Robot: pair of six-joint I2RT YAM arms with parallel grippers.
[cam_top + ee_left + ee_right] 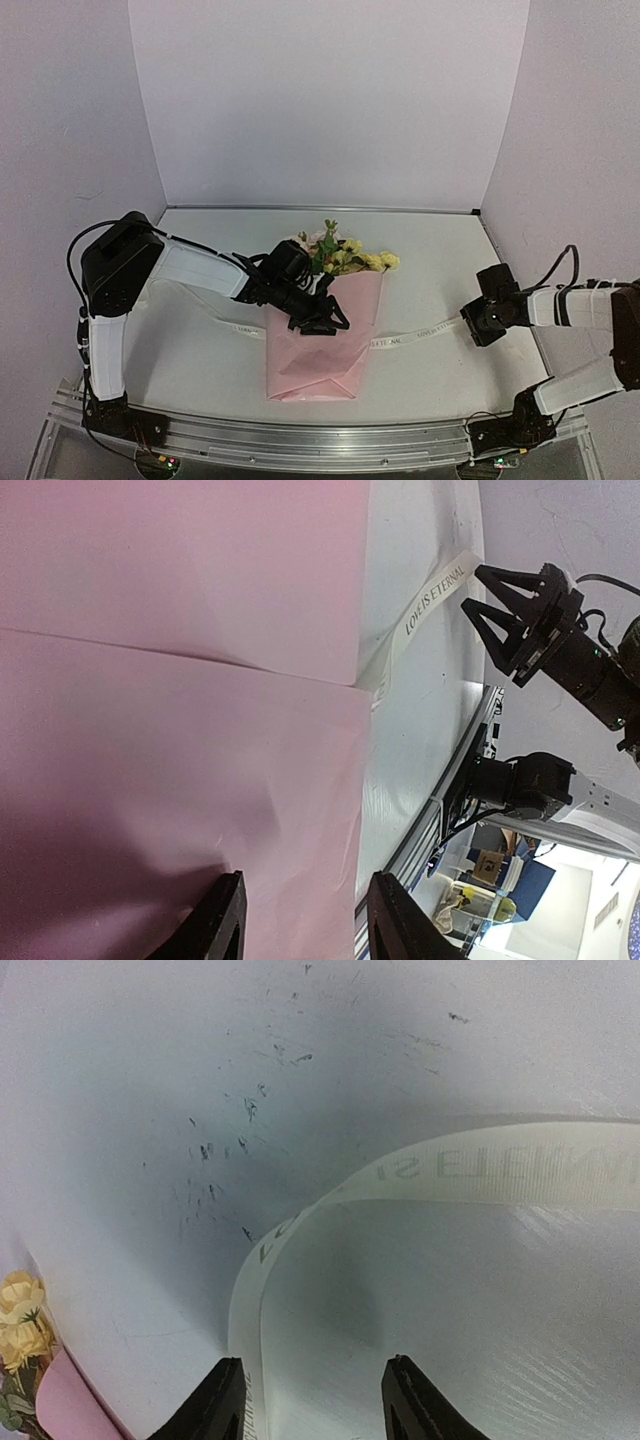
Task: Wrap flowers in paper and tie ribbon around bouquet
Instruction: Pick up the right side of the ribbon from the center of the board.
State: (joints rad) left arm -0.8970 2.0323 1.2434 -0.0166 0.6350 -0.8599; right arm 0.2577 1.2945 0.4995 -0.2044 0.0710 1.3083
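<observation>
Left hand (325,320) first: you have it low over the middle of the folded sheet of pink tissue-like wrapping paper (320,368), its black fingers (222,925) standing apart with nothing clamped between them. From its wrist camera flat, creased pink paper and the sheet's edge show beyond the tips, and you cannot tell whether they press on it. That paper lies near the middle of the white tabletop (190,365), folded around the small bunch of pale pink and yellow artificial flowers with green leaves (345,255), whose blooms stick out at the far end. The long narrow cream ribbon with printed lettering (415,335) lies crosswise on the tabletop and comes out from beneath the paper on both sides. A long stretch shows on the left, partly behind your left arm, and another runs right (the words LOVE IS ETERNAL read along it from the left wrist). Your right hand (469,586) sits well to the right of the paper at that ribbon's end, its jaws parted. From its own camera the ribbon curls in beside the inner face of one finger (215,1405), loose rather than pinched.
</observation>
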